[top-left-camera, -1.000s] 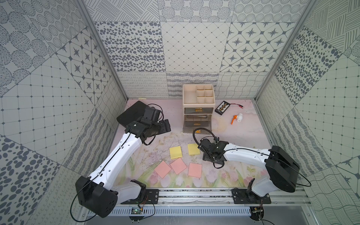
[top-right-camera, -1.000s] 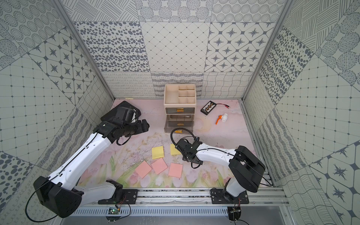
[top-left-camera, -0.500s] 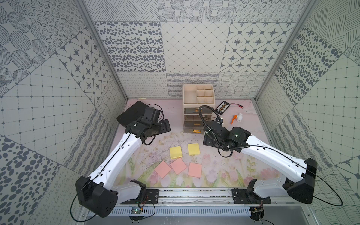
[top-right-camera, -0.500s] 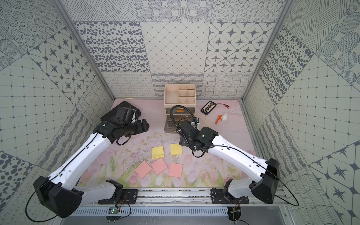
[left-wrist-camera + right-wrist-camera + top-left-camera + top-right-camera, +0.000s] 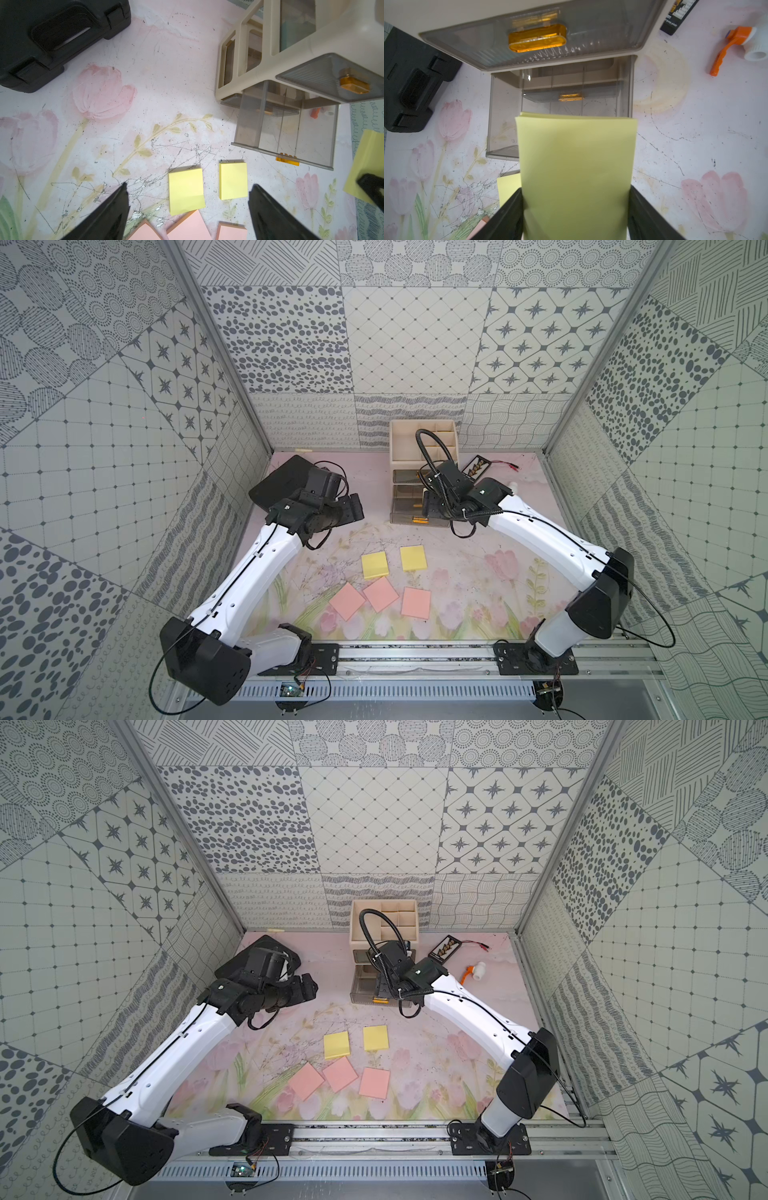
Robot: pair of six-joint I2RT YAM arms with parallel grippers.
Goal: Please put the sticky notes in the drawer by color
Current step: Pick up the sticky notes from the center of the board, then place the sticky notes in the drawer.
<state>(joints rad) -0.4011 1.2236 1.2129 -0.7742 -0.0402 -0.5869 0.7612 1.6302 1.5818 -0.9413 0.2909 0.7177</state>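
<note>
My right gripper (image 5: 575, 189) is shut on a yellow sticky note pad (image 5: 576, 162) and holds it over the pulled-out middle drawer (image 5: 506, 116) of the cream chest (image 5: 424, 435). In both top views this gripper (image 5: 432, 506) (image 5: 384, 986) hangs above that drawer (image 5: 365, 988). Two yellow pads (image 5: 375, 571) (image 5: 413, 558) and three pink pads (image 5: 347, 600) (image 5: 380, 593) (image 5: 416, 602) lie flat on the flowered mat. My left gripper (image 5: 189, 186) is open and empty, raised left of the chest (image 5: 353, 508).
A flat black case (image 5: 52, 37) lies at the back left, under my left arm. A black charger board (image 5: 679, 14) and an orange-and-white valve (image 5: 737, 41) sit right of the chest. The drawer above the open one (image 5: 536, 40) is shut.
My right arm has lifted a yellow pad off the mat and carried it back to the open middle drawer. The left arm has stayed still.
</note>
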